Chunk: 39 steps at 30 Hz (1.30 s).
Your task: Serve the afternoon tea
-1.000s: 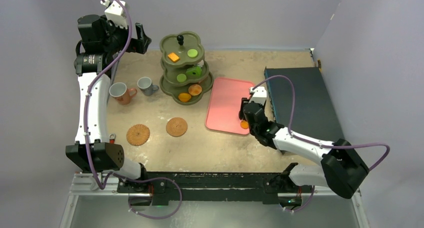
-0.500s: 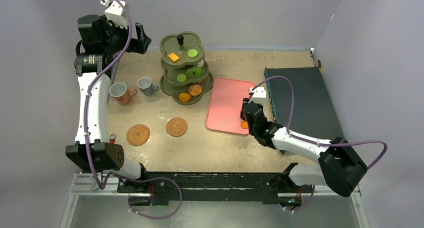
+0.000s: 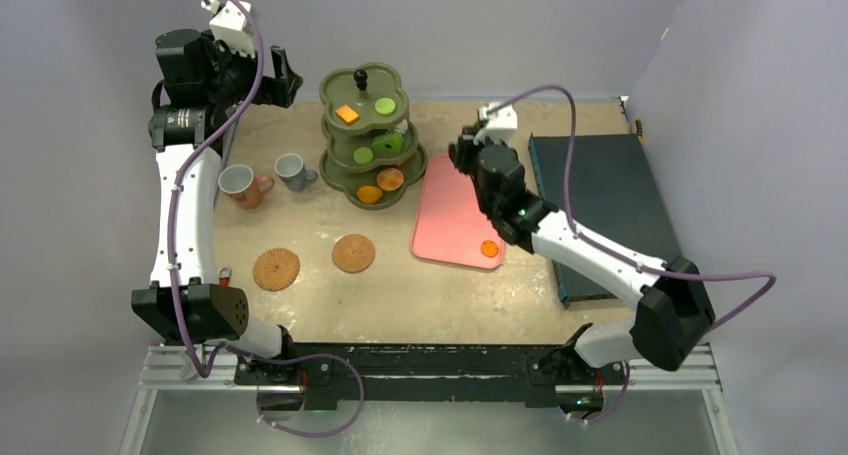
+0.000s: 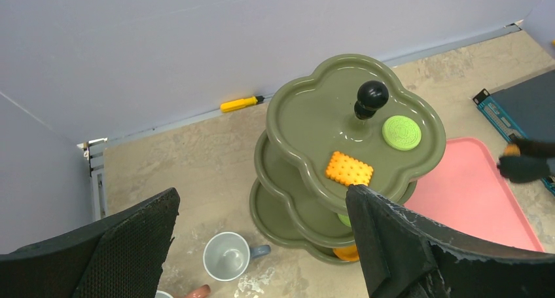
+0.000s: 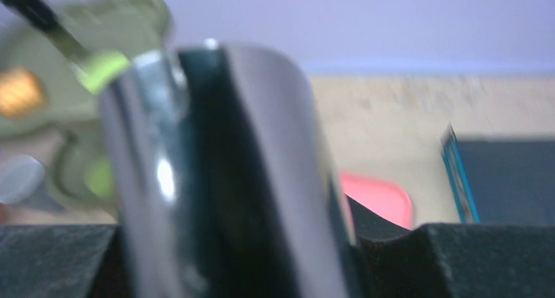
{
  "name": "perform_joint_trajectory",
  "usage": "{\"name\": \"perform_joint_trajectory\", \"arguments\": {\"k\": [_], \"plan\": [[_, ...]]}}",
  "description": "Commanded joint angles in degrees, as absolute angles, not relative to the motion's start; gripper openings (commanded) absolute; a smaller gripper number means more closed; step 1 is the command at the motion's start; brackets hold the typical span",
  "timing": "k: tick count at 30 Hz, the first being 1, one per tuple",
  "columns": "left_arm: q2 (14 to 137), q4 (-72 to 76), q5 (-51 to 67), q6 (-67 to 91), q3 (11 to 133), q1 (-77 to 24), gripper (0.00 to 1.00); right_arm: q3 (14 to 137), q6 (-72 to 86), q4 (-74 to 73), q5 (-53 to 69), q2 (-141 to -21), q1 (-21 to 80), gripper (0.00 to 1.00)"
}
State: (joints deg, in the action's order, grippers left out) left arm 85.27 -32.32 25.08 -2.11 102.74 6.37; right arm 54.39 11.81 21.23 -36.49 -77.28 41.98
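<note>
1. We judge the step in hand to be moving pastries from the pink tray [image 3: 455, 200] onto the olive stand [image 4: 307, 114] with the tongs [image 5: 222, 167].
2. The right gripper [image 3: 463, 157] hangs above the tray's far corner, just beside the stand. Its wrist view is blurred, but the claw appears pinched on the steel-and-black tongs, which fill the gap between its fingers.
3. The left gripper [image 4: 262, 200] hovers high over the back left of the table with its claw spread wide and nothing in it.
4. One orange pastry [image 3: 489, 247] lies on the tray's near right corner, well apart from the tongs. The stand's top tier holds an orange biscuit [image 4: 349, 168] and a green round pastry [image 4: 402, 132], and more pieces sit on the lower tiers.
5. In the left wrist view an orange speck shows at the dark tip by the tray. We cannot tell if it is a carried pastry.
6. If so, the next move calls for lowering the tongs over a free spot on a tier and easing them apart. If not, the arm must go back for the pastry on the tray.
7. The terracotta cup [image 3: 243, 183] and grey-blue cup [image 3: 292, 171] stand off the two coasters [image 3: 276, 268], so that part is not yet done.
</note>
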Motion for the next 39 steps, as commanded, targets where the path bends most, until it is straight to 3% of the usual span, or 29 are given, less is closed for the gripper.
{"name": "perform_joint_trajectory", "arguments": {"k": [1, 8, 17, 31, 39], "plan": [[84.99, -31.27, 24.90, -1.41, 105.37, 7.06, 0.99, 70.61, 4.12, 27.28, -31.29, -84.38, 41.75, 0.33], [84.82, -31.70, 24.89, -1.47, 105.53, 6.99, 0.99, 95.09, 1.22, 26.53, -26.69, -100.72, 41.11, 0.34], [84.55, -31.47, 24.91, -1.78, 104.64, 7.04, 0.99, 112.34, 1.54, 24.92, -22.79, -113.86, 40.79, 0.34], [84.28, -31.03, 24.87, -1.85, 104.01, 7.10, 0.99, 117.68, 3.34, 25.77, -22.04, -119.20, 40.83, 0.37], [84.26, -30.41, 25.05, -1.05, 103.77, 7.12, 0.99, 117.06, 3.57, 25.24, -21.54, -118.20, 40.83, 0.54]]}}
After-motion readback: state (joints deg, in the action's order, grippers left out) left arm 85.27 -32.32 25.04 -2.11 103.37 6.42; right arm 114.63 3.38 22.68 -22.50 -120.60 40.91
